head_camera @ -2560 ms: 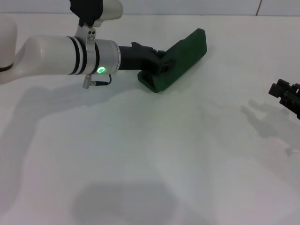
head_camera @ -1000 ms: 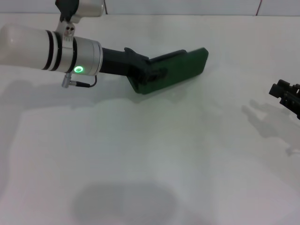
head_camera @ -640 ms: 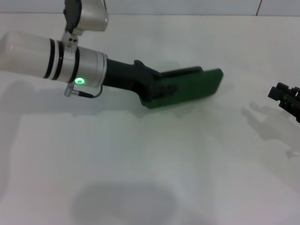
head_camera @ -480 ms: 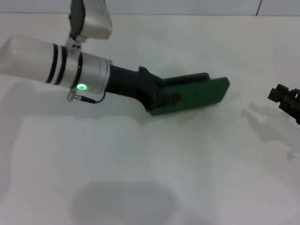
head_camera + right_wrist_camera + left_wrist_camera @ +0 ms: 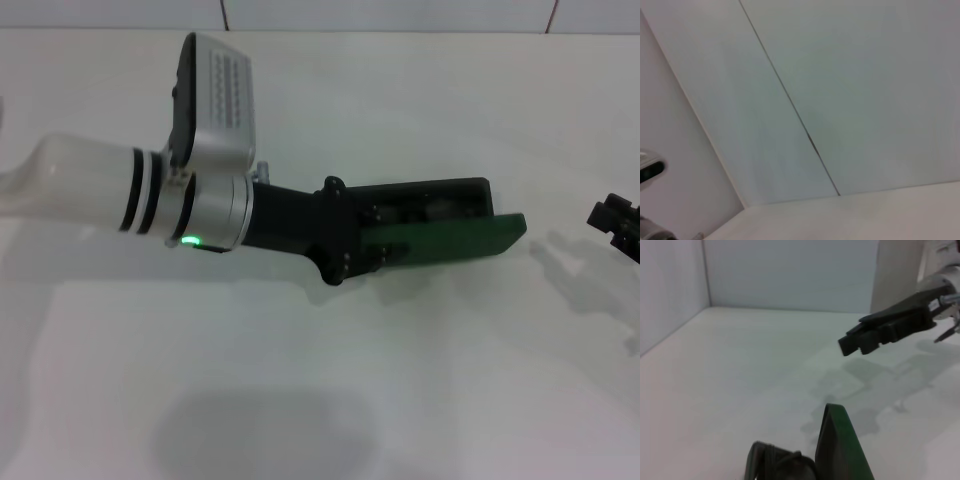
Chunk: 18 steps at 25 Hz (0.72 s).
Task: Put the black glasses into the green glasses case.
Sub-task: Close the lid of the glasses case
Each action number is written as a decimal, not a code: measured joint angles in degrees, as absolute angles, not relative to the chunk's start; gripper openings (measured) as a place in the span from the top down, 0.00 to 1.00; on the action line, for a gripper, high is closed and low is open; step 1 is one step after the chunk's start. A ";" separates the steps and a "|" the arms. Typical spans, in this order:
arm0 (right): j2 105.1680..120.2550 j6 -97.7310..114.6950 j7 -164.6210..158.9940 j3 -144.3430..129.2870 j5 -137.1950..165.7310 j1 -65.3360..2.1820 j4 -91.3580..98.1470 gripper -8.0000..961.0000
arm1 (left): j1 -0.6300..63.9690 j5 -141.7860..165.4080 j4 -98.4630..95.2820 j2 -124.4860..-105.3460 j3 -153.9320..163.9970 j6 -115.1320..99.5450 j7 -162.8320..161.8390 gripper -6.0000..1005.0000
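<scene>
My left gripper (image 5: 420,222) is shut on the green glasses case (image 5: 462,240) and holds it off the white table (image 5: 300,400), near the middle and somewhat to the right. The case lies nearly level, its long side pointing right. In the left wrist view its green edge (image 5: 840,450) rises just in front of the camera. The black glasses show dimly inside the case. My right gripper (image 5: 620,222) hangs at the far right edge of the head view, apart from the case; the left wrist view shows the right gripper (image 5: 885,332) farther off, above the table.
The white table runs back to a pale wall (image 5: 790,275) and a side wall (image 5: 670,290). The left forearm (image 5: 150,190) reaches in across the left half. The right wrist view shows mostly wall panels (image 5: 840,75).
The left arm has swung the green case to the right and nearer me, off the table, and turned it level. The right gripper has barely shifted.
</scene>
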<state>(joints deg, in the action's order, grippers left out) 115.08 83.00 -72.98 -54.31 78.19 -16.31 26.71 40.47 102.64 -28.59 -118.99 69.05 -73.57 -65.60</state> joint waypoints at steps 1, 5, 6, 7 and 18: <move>115.05 83.03 -72.97 -54.31 78.12 -16.23 26.71 0.71 | 39.47 102.47 -29.63 -119.36 69.05 -73.58 -63.95 0.80; 115.05 83.06 -72.95 -53.78 77.93 -16.11 26.72 0.71 | 34.59 98.78 -33.05 -120.30 69.90 -73.54 -54.73 0.80; 115.05 83.06 -72.95 -53.53 77.92 -16.09 26.72 0.71 | 33.40 96.34 -33.12 -120.34 70.75 -73.52 -51.67 0.80; 115.04 83.06 -72.95 -53.26 77.91 -16.07 26.72 0.71 | 32.70 94.63 -33.04 -120.33 71.40 -73.48 -49.82 0.80; 114.90 83.01 -73.41 -52.73 77.86 -16.84 26.88 0.70 | 29.31 84.24 -28.79 -120.61 77.34 -69.36 -24.00 0.80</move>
